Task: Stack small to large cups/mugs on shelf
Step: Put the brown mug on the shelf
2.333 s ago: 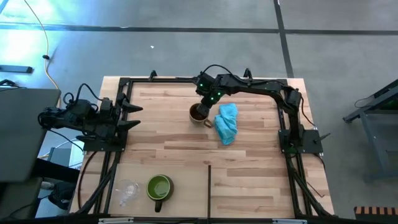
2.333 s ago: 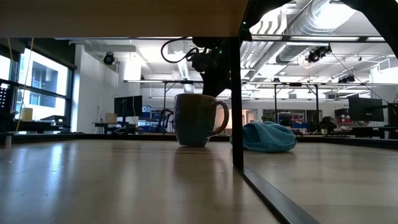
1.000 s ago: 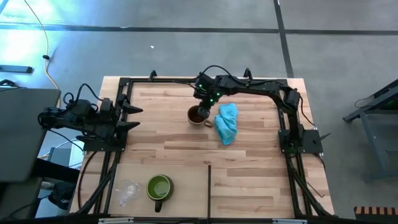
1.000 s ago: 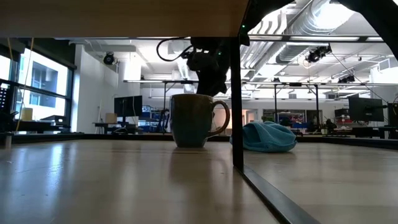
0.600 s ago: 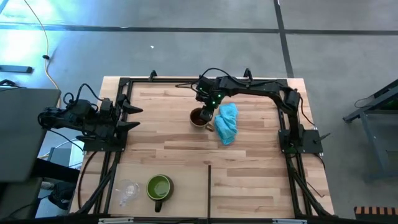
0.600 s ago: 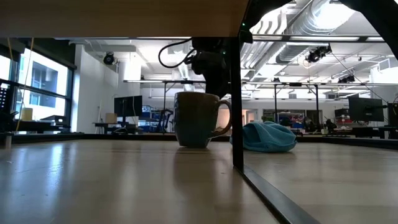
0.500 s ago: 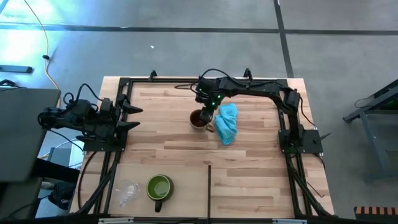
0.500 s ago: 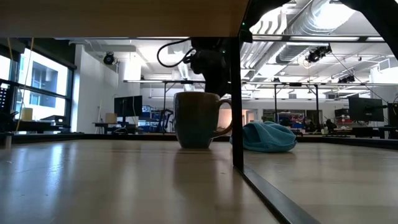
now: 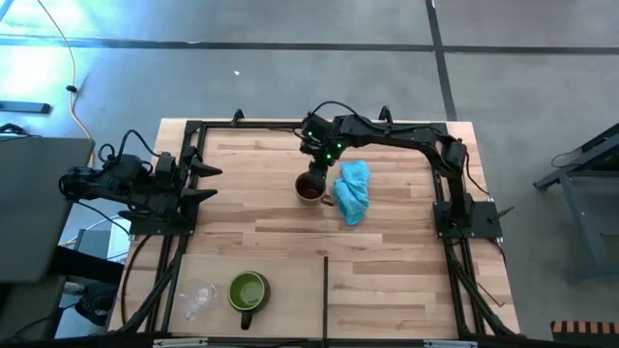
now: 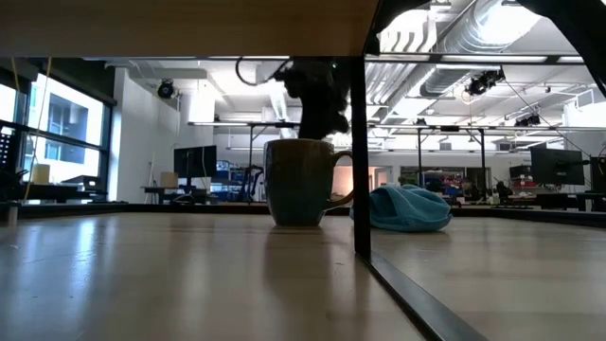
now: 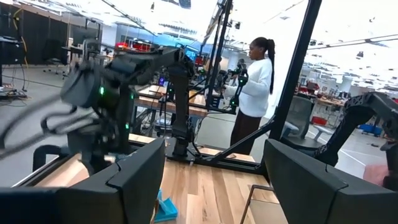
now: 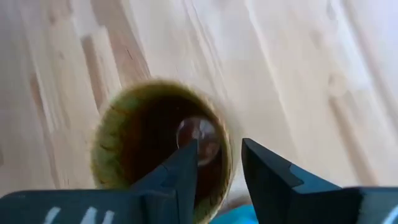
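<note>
With a small clear cup already inside, brown ceramic mug with handle [image 9: 309,187] stands mid-table on pale wooden plank top [image 9: 387,261], beside light-blue cloth [image 9: 353,190]. Right pincer [image 12: 219,163] just above its rim, fingers apart, seemingly gripping nothing. Green mug [image 9: 248,290] and another tiny clear cup [image 9: 197,296] wait at near edge. Left pincer [image 9: 208,181] parked, wide open, empty.

The brown mug [image 9: 309,187] stands just left of the cloth [image 9: 352,190], well apart from the green mug [image 9: 248,290].
</note>
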Controlling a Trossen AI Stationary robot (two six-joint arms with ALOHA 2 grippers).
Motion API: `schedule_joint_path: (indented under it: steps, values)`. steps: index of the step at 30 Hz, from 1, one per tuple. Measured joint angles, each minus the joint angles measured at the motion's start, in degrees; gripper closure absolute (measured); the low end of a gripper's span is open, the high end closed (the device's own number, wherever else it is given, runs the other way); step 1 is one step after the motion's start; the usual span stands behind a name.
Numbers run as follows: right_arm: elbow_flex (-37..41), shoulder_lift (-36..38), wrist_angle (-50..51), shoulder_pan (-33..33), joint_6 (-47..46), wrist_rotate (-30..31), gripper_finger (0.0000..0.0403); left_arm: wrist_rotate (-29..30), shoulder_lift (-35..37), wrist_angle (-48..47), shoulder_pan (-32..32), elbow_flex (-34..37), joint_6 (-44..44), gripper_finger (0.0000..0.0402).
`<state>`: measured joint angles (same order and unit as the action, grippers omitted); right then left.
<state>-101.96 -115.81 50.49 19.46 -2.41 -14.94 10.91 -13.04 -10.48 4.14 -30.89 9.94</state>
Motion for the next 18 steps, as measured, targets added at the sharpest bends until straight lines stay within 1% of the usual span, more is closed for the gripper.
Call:
schedule_joint_path:
  steps: [3,9,15,18]
  values:
    - [-3.0,0.1,0.3,0.0,4.8,0.1,0.0274,0.0,0.0,0.0,0.0,0.0,0.4,0.0140]
    - [-6.2,0.1,1.6,0.0,20.0,0.2,0.0267,-1.3,0.0,0.0,0.0,0.0,0.8,0.0140]
    - [-6.0,0.1,5.1,0.1,26.8,-0.7,0.0267,-2.1,0.0,0.0,0.0,0.0,1.0,0.0140]
    - [-5.9,0.1,7.6,0.0,29.5,0.0,0.0267,-2.4,0.0,0.0,0.0,0.0,1.0,0.0140]
